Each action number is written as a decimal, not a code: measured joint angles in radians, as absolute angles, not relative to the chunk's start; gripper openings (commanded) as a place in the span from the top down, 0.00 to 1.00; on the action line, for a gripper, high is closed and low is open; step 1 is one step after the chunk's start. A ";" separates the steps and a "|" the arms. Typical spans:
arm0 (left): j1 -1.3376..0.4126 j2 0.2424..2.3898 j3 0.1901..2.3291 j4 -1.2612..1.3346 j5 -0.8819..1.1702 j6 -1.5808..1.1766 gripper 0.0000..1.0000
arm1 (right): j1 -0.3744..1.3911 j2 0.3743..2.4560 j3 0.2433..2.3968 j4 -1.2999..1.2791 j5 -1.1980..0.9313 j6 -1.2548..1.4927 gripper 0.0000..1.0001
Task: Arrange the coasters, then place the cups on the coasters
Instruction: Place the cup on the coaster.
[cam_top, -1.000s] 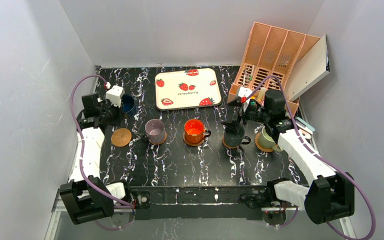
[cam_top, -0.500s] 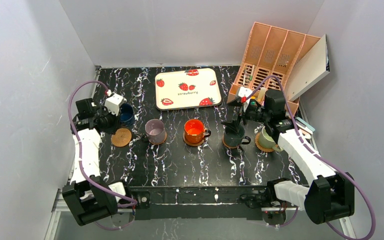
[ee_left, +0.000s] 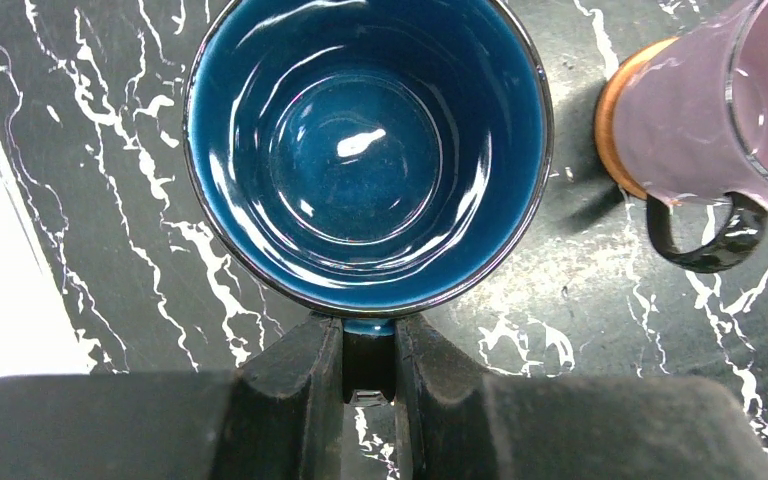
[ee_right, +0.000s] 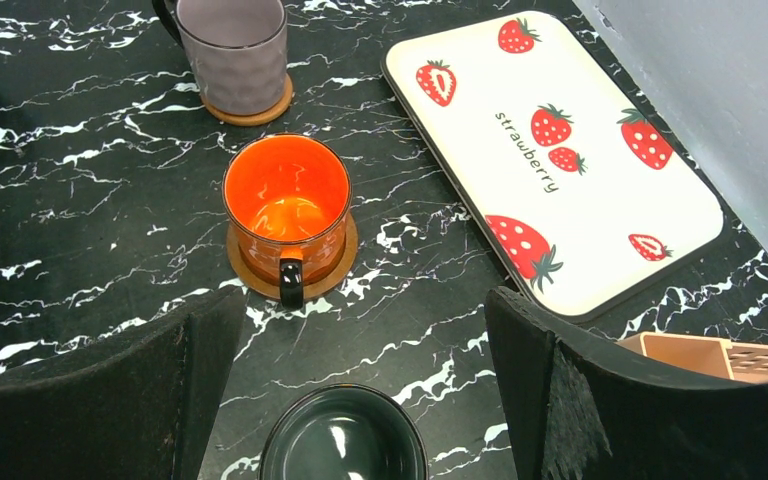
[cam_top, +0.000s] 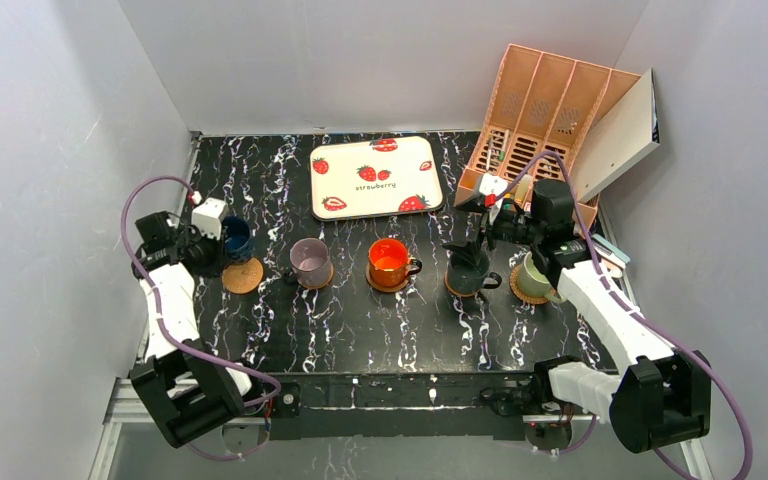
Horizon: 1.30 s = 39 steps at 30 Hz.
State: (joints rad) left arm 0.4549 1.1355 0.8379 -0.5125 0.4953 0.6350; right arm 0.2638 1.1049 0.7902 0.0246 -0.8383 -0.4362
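Observation:
My left gripper (ee_left: 368,338) is shut on the handle of the navy blue cup (ee_left: 368,150). In the top view this cup (cam_top: 237,238) sits just behind the bare woven coaster (cam_top: 243,276), with the left gripper (cam_top: 221,243) to its left. The mauve cup (cam_top: 309,259), orange-red cup (cam_top: 388,260), dark grey-green cup (cam_top: 468,270) and pale green cup (cam_top: 533,277) each stand on a coaster in a row. My right gripper (ee_right: 360,340) is open above the dark grey-green cup (ee_right: 345,440), holding nothing.
A white strawberry tray (cam_top: 375,176) lies at the back centre. A peach file rack (cam_top: 545,110) stands at the back right, with a white board leaning on it. The mauve cup (ee_left: 705,100) is close to the right of the navy cup.
My left arm has carried the navy blue cup leftward and nearer, from behind the coaster row to just behind the bare coaster. The right arm has barely moved.

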 measured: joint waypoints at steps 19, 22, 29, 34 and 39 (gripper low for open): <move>0.541 1.155 0.716 -0.441 0.562 0.636 1.00 | 0.263 1.103 0.790 0.025 -0.841 -0.423 0.01; 0.542 1.155 0.712 -0.442 0.562 0.637 1.00 | 0.263 1.103 0.790 0.025 -0.841 -0.423 0.01; 0.558 1.155 0.711 -0.443 0.562 0.648 1.00 | 0.263 1.103 0.790 0.025 -0.841 -0.422 0.01; 0.568 1.155 0.706 -0.448 0.562 0.652 1.00 | 0.263 1.103 0.790 0.025 -0.842 -0.422 0.01; 0.574 1.155 0.700 -0.465 0.563 0.667 1.00 | 0.263 1.103 0.790 0.025 -0.842 -0.422 0.01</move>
